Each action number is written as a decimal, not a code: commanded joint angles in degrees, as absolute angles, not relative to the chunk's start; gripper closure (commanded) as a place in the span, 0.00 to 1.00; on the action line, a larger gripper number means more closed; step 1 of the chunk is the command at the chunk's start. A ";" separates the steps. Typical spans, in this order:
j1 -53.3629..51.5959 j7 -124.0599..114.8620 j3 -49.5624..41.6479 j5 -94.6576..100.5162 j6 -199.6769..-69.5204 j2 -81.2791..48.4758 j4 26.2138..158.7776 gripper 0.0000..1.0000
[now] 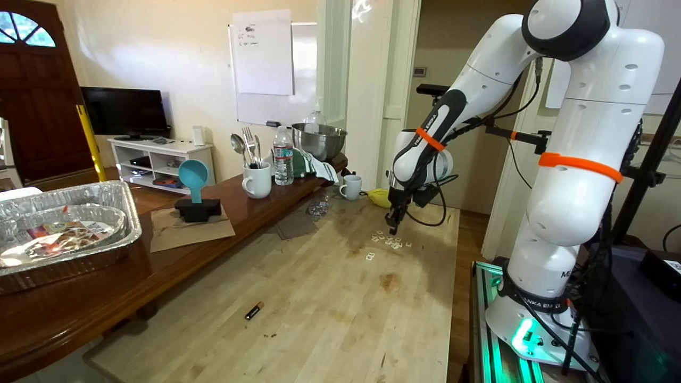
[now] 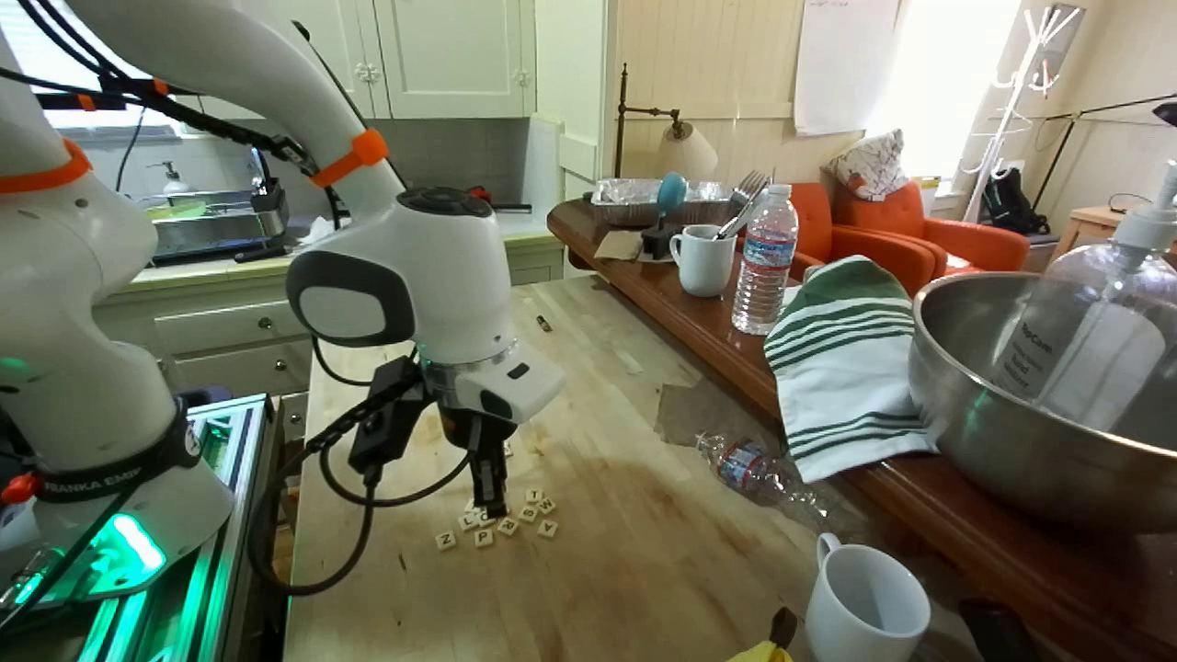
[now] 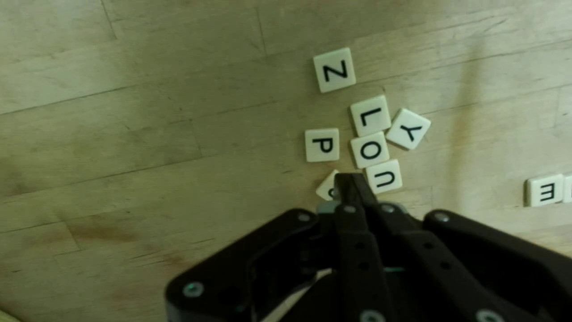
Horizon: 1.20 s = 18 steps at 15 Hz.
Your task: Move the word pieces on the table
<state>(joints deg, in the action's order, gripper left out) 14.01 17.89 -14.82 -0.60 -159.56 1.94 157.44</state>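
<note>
The word pieces are small whitish letter tiles on the pale-wood table (image 1: pixel 319 335). In the wrist view a Z tile (image 3: pixel 334 70), P tile (image 3: pixel 322 145), L tile (image 3: pixel 370 116), O tile (image 3: pixel 370 150), U tile (image 3: pixel 384 176) and Y tile (image 3: pixel 408 129) lie face up. An M- or E-like tile (image 3: pixel 544 191) touches another at the right edge. My gripper (image 3: pixel 353 181) is shut with nothing seen between its fingertips. It points down over the cluster and partly hides one tile (image 3: pixel 326 188). The gripper shows in both exterior views (image 1: pixel 392 231) (image 2: pixel 495 507), low over the tiles; contact cannot be told.
On the table are a battery (image 1: pixel 254 310), a crushed bottle (image 2: pixel 749 467), a white mug (image 2: pixel 864 602) and a yellow banana-like object (image 1: pixel 379 198). A raised dark wooden cabinet (image 1: pixel 229 223) along one side bears a bottle (image 1: pixel 283 157), utensils and a steel bowl (image 2: pixel 1039 460).
</note>
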 commanded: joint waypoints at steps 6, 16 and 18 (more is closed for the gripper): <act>13.93 19.65 -14.76 -2.79 -160.84 -0.50 157.45 1.00; 13.61 25.01 -13.90 -11.21 -161.53 -1.31 157.45 1.00; 13.68 25.45 -13.86 -11.81 -161.66 -1.59 157.45 1.00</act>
